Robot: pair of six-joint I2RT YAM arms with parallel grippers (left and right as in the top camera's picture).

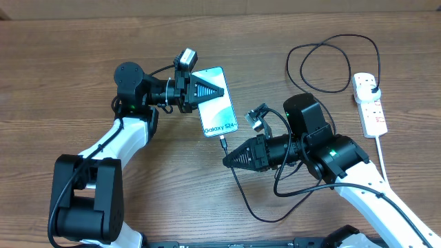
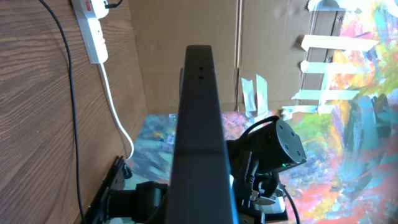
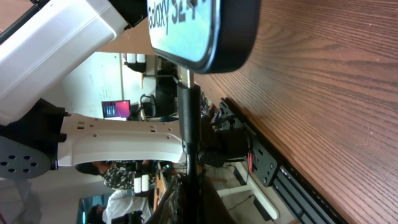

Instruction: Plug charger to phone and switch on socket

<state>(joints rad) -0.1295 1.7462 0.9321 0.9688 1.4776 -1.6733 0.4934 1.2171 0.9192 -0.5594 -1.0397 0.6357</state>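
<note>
The phone (image 1: pixel 219 110), its light blue screen reading "Galaxy S24", is held tilted above the table. My left gripper (image 1: pixel 219 91) is shut on its upper part. In the left wrist view the phone (image 2: pixel 199 124) shows edge-on as a black bar. My right gripper (image 1: pixel 229 158) is shut on the charger cable just behind its connector (image 1: pixel 222 142). The connector tip (image 3: pixel 184 79) meets the bottom edge of the phone (image 3: pixel 205 31). The black cable (image 1: pixel 251 203) loops across the table to the white adapter (image 1: pixel 373 84), plugged into the white socket strip (image 1: pixel 372 110) at the right.
The strip's white cord (image 1: pixel 383 162) runs toward the front edge at the right. More black cable loops (image 1: pixel 324 65) lie at the back right. The strip also shows in the left wrist view (image 2: pixel 93 28). Wooden tabletop all around.
</note>
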